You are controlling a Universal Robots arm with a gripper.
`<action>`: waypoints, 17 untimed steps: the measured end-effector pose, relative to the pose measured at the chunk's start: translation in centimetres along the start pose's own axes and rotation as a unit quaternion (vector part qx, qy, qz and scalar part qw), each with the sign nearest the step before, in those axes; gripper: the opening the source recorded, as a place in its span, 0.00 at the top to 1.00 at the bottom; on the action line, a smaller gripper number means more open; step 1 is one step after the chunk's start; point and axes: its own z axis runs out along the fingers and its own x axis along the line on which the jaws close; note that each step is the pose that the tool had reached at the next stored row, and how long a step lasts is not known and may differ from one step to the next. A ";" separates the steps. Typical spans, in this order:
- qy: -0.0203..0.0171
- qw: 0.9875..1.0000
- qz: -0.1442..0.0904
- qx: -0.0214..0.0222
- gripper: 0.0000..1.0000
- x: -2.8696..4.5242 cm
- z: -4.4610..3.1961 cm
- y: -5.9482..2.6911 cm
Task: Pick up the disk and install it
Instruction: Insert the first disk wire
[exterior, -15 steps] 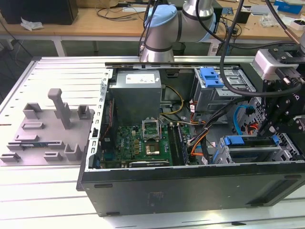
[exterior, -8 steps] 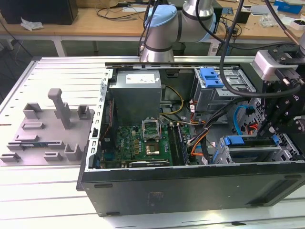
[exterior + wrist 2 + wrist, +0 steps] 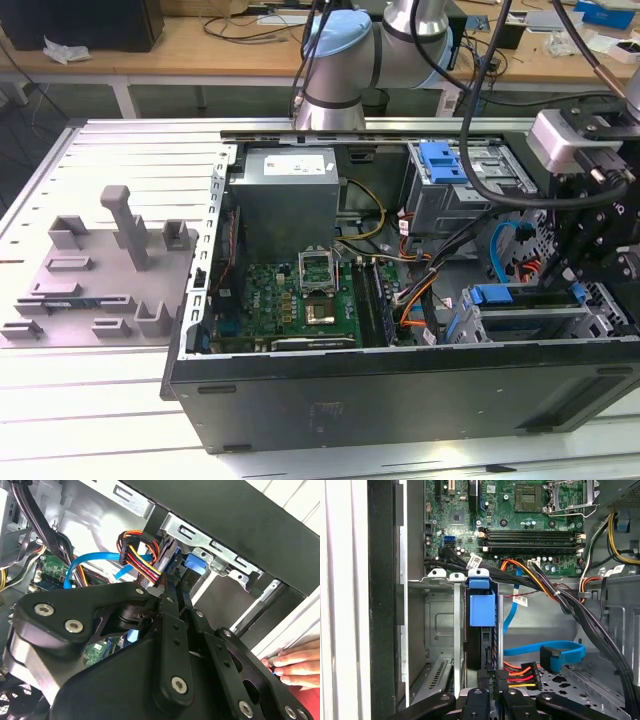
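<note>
Second wrist view puts the black gripper (image 3: 176,587) in the middle of your frame. Its two thin fingers (image 3: 172,630) are almost closed together, pinched on the back edge of the disk (image 3: 195,562), a flat drive in a blue plastic frame. You can see the disk standing on edge in a slot of the grey metal drive cage (image 3: 440,625) at the lower middle of the first wrist view. Beside it hang the orange, red and yellow power wires (image 3: 137,555). A person's hand (image 3: 295,665) rests at the lower right.
</note>
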 end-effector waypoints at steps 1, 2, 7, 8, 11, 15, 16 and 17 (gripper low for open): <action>0.000 1.000 0.000 0.000 0.83 0.00 0.08 0.00; 0.000 1.000 0.000 0.000 0.83 0.00 0.13 0.00; 0.000 1.000 0.000 0.000 0.83 0.00 0.33 0.00; 0.000 1.000 0.000 0.000 0.83 0.00 0.35 0.00; 0.000 1.000 0.000 0.000 0.83 0.01 0.47 0.00; 0.000 1.000 0.000 0.000 0.83 0.01 0.64 0.00; 0.000 1.000 0.000 0.000 0.83 0.01 0.64 0.00; 0.000 1.000 0.000 0.000 0.83 0.01 0.64 0.00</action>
